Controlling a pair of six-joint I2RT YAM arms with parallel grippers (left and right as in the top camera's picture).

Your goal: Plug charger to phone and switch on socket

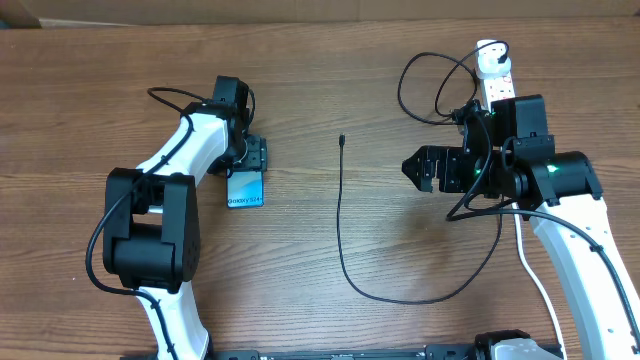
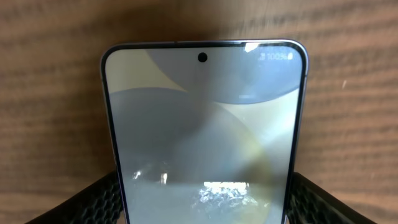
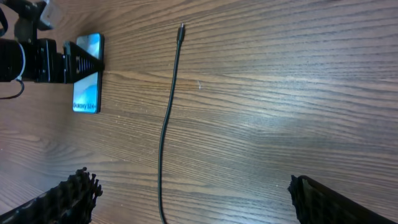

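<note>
The phone (image 1: pixel 246 189) lies flat on the wood at the left, lit screen up; it also shows in the left wrist view (image 2: pixel 205 124) and the right wrist view (image 3: pixel 87 68). My left gripper (image 1: pixel 248 171) straddles its middle, and both pads (image 2: pixel 93 202) press on its long edges. The charger cable (image 1: pixel 339 220) runs down the middle of the table, its connector tip (image 1: pixel 342 139) lying free. Its white adapter (image 1: pixel 490 62) sits on the socket (image 1: pixel 497 88) at the back right. My right gripper (image 1: pixel 412 170) hovers open right of the cable (image 3: pixel 166 124), its fingers (image 3: pixel 74 193) wide apart.
The black cable loops near the front (image 1: pixel 400 298) and coils beside the power strip (image 1: pixel 430 85). A white cord (image 1: pixel 535 275) trails toward the front right. My right arm covers most of the power strip, so its switches are hidden.
</note>
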